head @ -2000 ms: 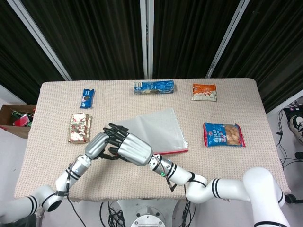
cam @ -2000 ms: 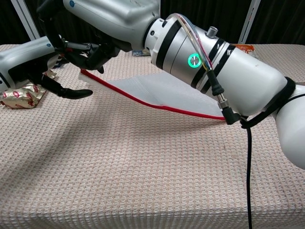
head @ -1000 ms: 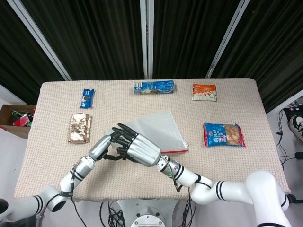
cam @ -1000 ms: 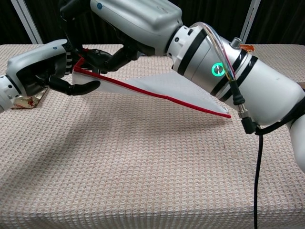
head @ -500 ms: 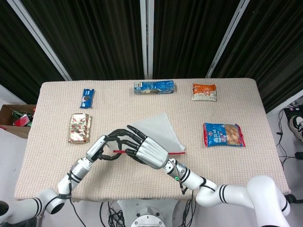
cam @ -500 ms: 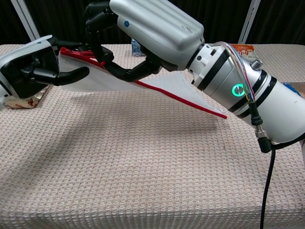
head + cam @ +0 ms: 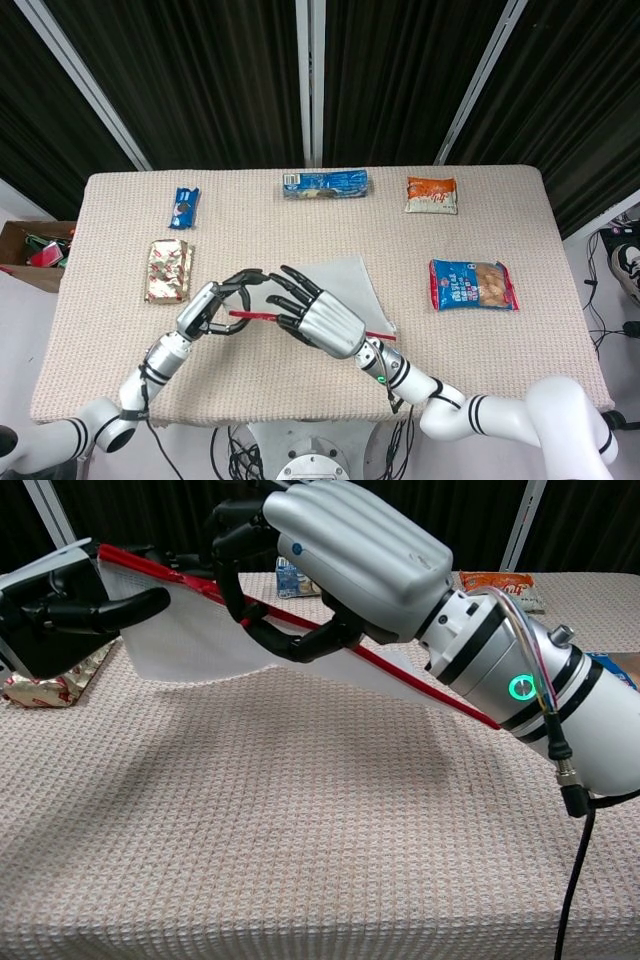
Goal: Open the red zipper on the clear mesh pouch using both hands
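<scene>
You had the clear mesh pouch (image 7: 190,640) lifted up off the table (image 7: 300,380), near the middle and a bit toward the left side. Your left hand (image 7: 212,308) was closed on the left end of the red zipper (image 7: 150,570), with the thumb across the pouch below it. Your right hand (image 7: 330,575) was wrapped over the zipper just beside the left one, and its dark fingers (image 7: 290,640) curled under the red strip. From these views you could not tell if those fingers had the little zipper tab or only the strip. The far end of the pouch hung down toward the table behind your right wrist. The zipper looked like it was not open yet, so you were at the step of getting a good hold. For the next move, you would have needed to keep the left hand tight and slide the right hand along the red line toward the right edge of the table.
</scene>
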Tool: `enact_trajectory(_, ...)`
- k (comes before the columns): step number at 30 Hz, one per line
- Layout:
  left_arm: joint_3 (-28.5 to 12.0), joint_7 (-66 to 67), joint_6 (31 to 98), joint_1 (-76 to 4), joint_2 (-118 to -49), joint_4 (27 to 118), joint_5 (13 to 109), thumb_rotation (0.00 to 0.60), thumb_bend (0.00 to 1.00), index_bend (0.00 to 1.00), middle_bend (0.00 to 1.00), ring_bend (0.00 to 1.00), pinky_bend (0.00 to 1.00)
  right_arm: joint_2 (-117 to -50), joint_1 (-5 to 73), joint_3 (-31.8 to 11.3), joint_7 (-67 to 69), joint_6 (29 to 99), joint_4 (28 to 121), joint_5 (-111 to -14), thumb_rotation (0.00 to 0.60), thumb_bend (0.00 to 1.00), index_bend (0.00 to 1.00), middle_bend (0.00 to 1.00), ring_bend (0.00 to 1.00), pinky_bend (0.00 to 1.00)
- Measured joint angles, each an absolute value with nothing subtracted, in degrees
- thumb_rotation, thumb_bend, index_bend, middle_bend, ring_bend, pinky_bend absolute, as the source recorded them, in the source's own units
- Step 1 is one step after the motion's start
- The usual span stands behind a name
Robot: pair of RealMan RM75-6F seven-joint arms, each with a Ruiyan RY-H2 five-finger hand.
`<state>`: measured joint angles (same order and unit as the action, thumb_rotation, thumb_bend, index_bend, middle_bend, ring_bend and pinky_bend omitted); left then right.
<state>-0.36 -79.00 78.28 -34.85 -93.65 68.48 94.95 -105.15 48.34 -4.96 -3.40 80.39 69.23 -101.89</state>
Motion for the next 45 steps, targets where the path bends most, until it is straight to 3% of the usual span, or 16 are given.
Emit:
enact_trajectory(27, -2.7, -77.6, 74.6, -30.5, -94.0, 61.2, 87.0, 0.6, 0.48, 0.66, 0.23, 0.12, 0.17, -93.6, 37.2, 2.0, -5.8, 84.6, 71.1, -103.4, 0.6, 0.49, 0.92, 0.28, 0.0, 0.0)
enact_trajectory(45, -2.9, -75.4, 73.5, -29.0, -94.4, 60.9, 87.4, 0.6, 0.47, 0.66, 0.23, 0.12, 0.17, -91.2, 31.5, 3.8, -4.0, 85.9, 70.4, -103.4, 0.6, 0.49, 0.92, 0.28, 0.0, 0.0)
